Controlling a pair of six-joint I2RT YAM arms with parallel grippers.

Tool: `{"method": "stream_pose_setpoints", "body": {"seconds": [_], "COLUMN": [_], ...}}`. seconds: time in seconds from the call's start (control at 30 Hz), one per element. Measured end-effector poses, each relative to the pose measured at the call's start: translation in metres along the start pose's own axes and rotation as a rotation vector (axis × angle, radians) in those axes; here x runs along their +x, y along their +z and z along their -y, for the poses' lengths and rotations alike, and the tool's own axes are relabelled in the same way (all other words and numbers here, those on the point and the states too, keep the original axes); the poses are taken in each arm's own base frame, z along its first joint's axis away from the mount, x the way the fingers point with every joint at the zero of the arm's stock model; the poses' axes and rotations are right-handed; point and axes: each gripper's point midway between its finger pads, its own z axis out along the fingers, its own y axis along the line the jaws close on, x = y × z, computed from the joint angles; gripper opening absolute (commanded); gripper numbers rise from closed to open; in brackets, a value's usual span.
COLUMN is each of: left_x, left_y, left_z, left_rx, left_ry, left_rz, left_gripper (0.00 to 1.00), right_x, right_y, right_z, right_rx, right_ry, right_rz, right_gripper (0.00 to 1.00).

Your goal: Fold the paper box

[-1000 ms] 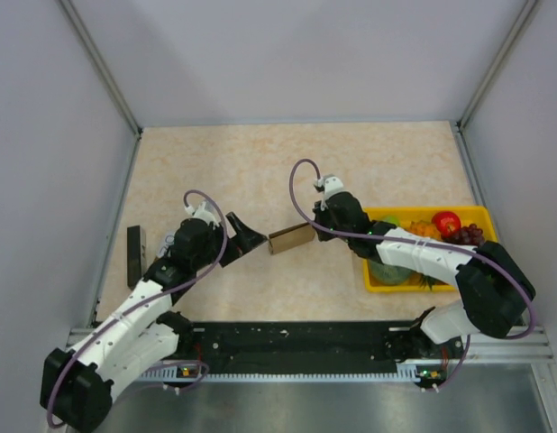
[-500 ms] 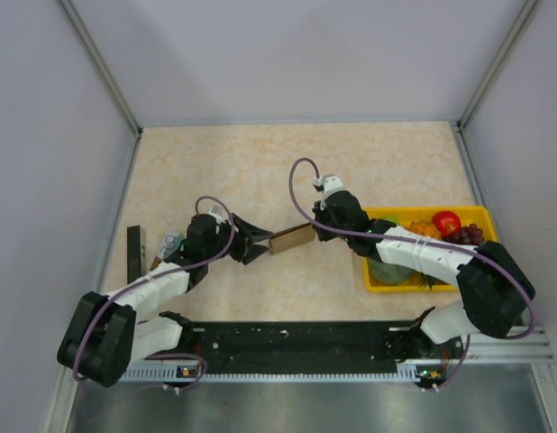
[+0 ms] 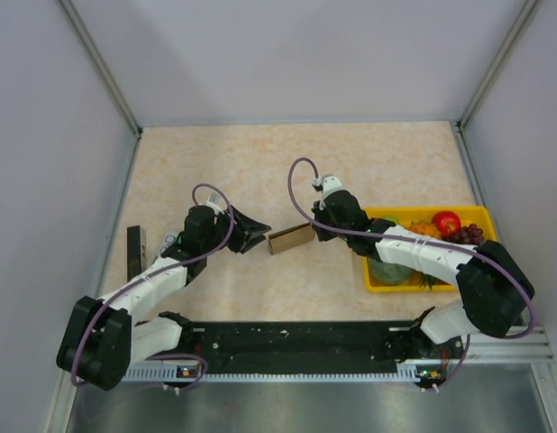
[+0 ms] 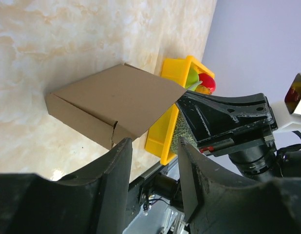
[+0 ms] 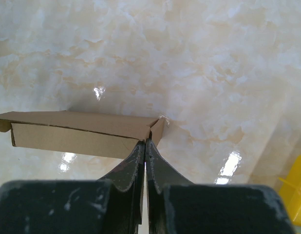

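Paper box (image 3: 291, 239): a plain brown carton on the desk (image 3: 369, 162), between the two claws and set at a slant. The left wrist view (image 4: 116, 100) shows one broad face, one narrow side and a short slit at the near corner. Its underside and far end are hidden.
Left claw (image 3: 259, 236): the fingers are spread. From its own wrist (image 4: 153, 146) the box lies beyond the tips, not between them. Whether a tip touches the carton cannot be told.
Right claw (image 3: 312, 229): the fingers are pressed together (image 5: 144, 146), with the tips at the box's right end beside a small upturned end flap (image 5: 159, 130). Whether any cardboard is caught between them cannot be told.
Yellow tray (image 3: 477, 212): right of the box and partly covered by the right arm (image 3: 414, 253).
Tray contents: a red fruit (image 3: 446, 222) and dark grapes (image 3: 470, 235) show. A green shape (image 3: 387, 272) under the arm is hard to make out.
Dark block (image 3: 134, 253): near the desk's left edge, well apart from the box.
Pale packet (image 3: 170, 242): mostly hidden behind the left arm, its markings unreadable.
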Motion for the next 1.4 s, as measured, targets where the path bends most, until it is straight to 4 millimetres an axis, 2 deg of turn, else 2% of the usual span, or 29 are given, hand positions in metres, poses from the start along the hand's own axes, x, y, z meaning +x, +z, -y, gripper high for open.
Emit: {"method": "stream_pose_setpoints", "body": {"seconds": [0.27,0.77,1.1,1.33,1.4], "left_x": [0.003,0.0,0.006,0.007,0.007], "left_y": [0.011,0.019,0.019,0.02,0.02], "left_z": [-0.011,-0.01,-0.019,-0.019,-0.019], "left_rx": [-0.025,-0.009,0.003,0.036,0.039], "left_ry": [-0.017,-0.024,0.002,0.043,0.063], "left_rz": [-0.035,-0.032,-0.039,-0.034,-0.031], "left_gripper": [0.47,0.43,0.28,0.21,0.16], "right_x": [-0.001,-0.001,-0.002,-0.003,-0.003], "right_y": [0.001,0.003,0.003,0.004,0.004], "right_z": [-0.001,0.0,0.002,0.003,0.003], "right_rx": [0.0,0.009,0.019,0.025,0.027], "right_ry": [-0.001,-0.002,-0.001,-0.001,-0.001], "right_rz": [-0.004,-0.005,-0.002,-0.003,-0.003], "right_gripper": [0.0,0.0,0.0,0.0,0.0]}}
